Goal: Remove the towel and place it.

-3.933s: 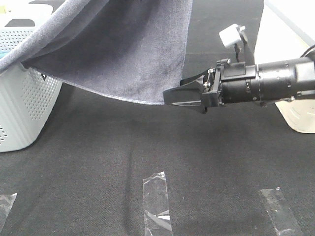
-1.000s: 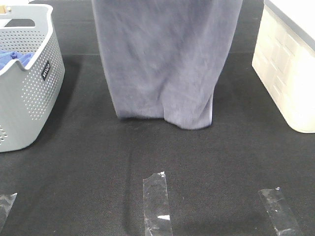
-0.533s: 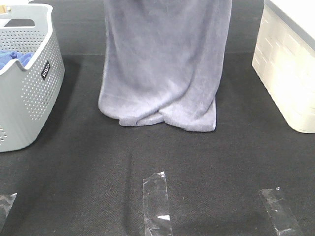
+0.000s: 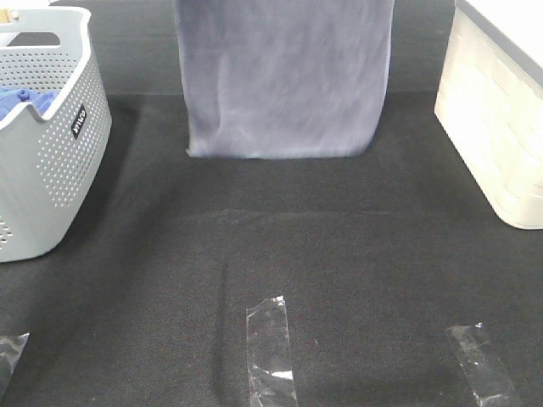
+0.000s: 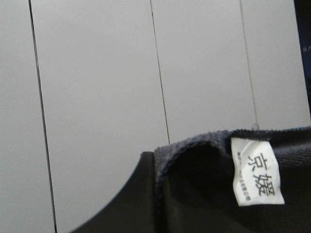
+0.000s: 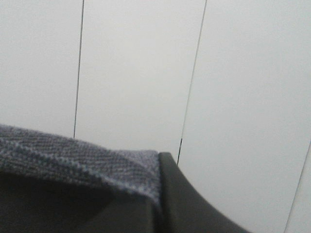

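Towel (image 4: 284, 80) suspended as a flat, nearly rectangular sheet at the far middle of the black table (image 4: 339, 254). Its upper part runs out of the exterior view and its lower edge is straight and level — whether that edge touches the surface cannot be told. Both arms lie outside the exterior view. Left gripper (image 5: 156, 174): clenched on one upper corner of the towel, a dark curved finger pressed against the hem; beside it is a white sewn label (image 5: 256, 171) printed with dark characters. Right gripper (image 6: 158, 199): likewise clamped on the towel's upper edge, dark finger tight against the cloth. Each wrist camera looks past its finger at a pale panelled surface (image 5: 97, 73) crossed by thin dark seams. Materials — towel of slate grey-purple pile, softly mottled, with a narrow stitched hem showing a fine herringbone weave up close; table covered in a dark, finely textured fabric. At left stands a grey perforated plastic basket (image 4: 51, 170) holding a brighter blue cloth (image 4: 21, 103); at right, a cream ribbed box (image 4: 501, 144); near the front edge, strips of clear tape (image 4: 270, 352).
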Motion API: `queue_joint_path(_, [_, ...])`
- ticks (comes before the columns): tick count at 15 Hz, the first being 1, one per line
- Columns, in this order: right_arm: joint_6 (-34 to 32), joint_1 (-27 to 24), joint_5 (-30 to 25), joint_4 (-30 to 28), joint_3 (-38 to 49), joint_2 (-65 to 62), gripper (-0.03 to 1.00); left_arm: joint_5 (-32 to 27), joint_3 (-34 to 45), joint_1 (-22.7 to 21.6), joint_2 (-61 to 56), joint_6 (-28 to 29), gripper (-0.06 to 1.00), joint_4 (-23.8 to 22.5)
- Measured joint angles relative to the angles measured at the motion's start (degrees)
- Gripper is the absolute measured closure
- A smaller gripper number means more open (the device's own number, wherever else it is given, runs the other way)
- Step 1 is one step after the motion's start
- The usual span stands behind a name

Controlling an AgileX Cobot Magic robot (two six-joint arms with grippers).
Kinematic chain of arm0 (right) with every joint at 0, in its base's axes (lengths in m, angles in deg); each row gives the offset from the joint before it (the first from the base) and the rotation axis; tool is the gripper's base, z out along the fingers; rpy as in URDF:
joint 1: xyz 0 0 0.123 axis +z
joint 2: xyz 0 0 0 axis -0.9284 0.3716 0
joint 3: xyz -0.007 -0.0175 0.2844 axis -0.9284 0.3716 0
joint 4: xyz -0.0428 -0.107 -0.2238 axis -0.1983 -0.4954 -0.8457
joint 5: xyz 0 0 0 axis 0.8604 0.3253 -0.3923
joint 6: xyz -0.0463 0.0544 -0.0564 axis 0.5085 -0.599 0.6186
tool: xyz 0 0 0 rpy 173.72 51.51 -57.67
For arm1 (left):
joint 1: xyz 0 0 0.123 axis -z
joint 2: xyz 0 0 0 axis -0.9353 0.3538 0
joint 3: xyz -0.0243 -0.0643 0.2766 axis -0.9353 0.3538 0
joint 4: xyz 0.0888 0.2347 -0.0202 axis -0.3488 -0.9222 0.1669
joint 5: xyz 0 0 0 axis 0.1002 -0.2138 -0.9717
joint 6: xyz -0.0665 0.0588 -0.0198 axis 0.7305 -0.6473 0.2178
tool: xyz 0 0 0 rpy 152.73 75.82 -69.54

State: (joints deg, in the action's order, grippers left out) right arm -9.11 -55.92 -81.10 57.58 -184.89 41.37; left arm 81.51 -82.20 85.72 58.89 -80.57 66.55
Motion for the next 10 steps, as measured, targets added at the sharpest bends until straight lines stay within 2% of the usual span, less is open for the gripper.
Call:
queue_joint_path(2, [0.0,0.0,-0.1,-0.2,-0.8,-0.2,0.97,2.5,-0.1,-0.1,0.0,-0.7,0.94,-0.1])
queue_joint_path(4, [0.0,0.0,-4.9,-0.2,-0.8,-0.1,0.97,0.5,-0.1,-0.2,0.4,-2.9,0.94,-0.1])
queue_joint_path(5, [0.0,0.0,-10.0,-0.2,-0.6,0.5,0.97,-5.5,-0.2,-0.2,1.3,-3.8,0.94,-0.1])
queue_joint_path(6, [0.0,0.0,-14.7,-0.2,-0.6,1.0,0.97,-8.0,-0.2,-0.2,1.6,-3.8,0.94,-0.1])
queue_joint_path(7, [0.0,0.0,-19.5,-0.2,-0.6,2.0,0.97,-19.9,-0.2,0.0,2.9,-3.8,0.94,0.9])
queue_joint_path(8, [0.0,0.0,-22.5,-0.1,-0.6,2.5,0.97,-24.2,-0.2,0.1,3.3,-3.8,0.94,1.8])
queue_joint_path(9, [0.0,0.0,-30.3,0.1,-0.5,3.4,0.97,-35.2,-0.2,0.5,3.7,-3.8,0.94,5.2])
queue_joint_path(10, [0.0,0.0,-33.1,0.1,-0.4,3.5,0.97,-39.1,-0.2,0.5,3.8,-3.8,0.94,6.4])
